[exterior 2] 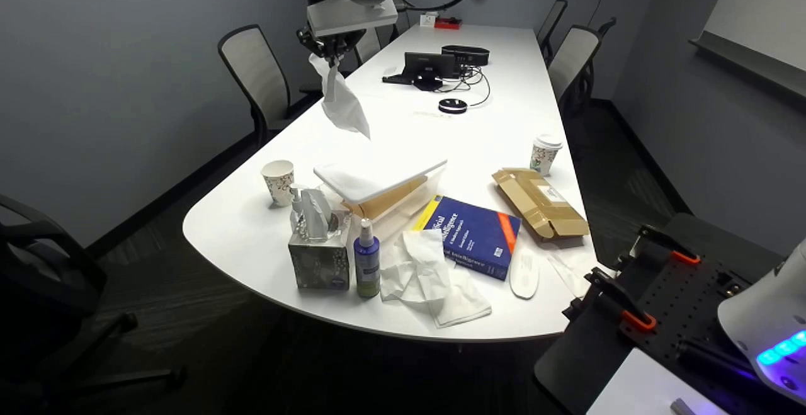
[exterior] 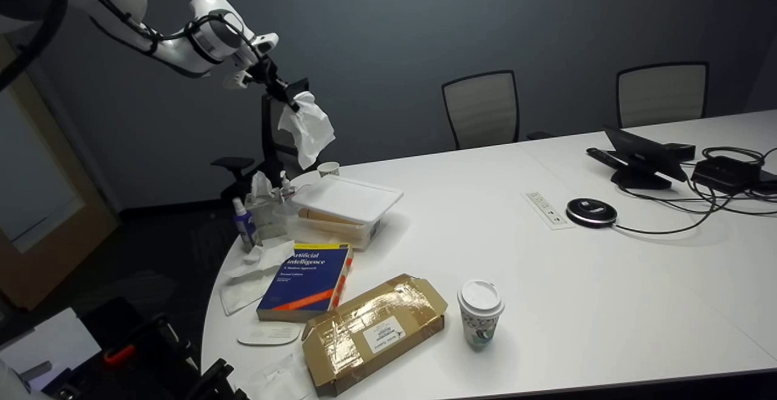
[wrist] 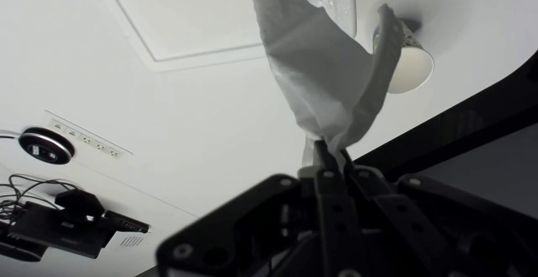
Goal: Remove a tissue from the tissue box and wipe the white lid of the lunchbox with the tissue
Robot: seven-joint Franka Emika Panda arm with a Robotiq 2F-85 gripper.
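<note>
My gripper (exterior: 294, 104) is shut on the tissue (exterior: 308, 130), which hangs crumpled from the fingertips, in the air above the table. In the wrist view the gripper (wrist: 334, 147) pinches the tissue (wrist: 315, 64) by one end. The white lid (exterior: 352, 198) lies tilted on the clear lunchbox (exterior 2: 406, 210), below the tissue and apart from it. The lid also shows in the wrist view (wrist: 189, 14), partly covered by the tissue. The tissue box (exterior 2: 320, 262) stands at the table's rounded end beside the lunchbox, with another tissue (exterior 2: 316, 213) sticking out of its top.
A paper cup (exterior 2: 279, 182), a pump bottle (exterior 2: 296, 204) and a purple spray bottle (exterior 2: 367, 261) stand around the tissue box. Loose white sheets (exterior 2: 434, 279), a blue book (exterior 2: 471, 235), a cardboard box (exterior: 373, 333) and a lidded cup (exterior: 479, 312) lie or stand nearby.
</note>
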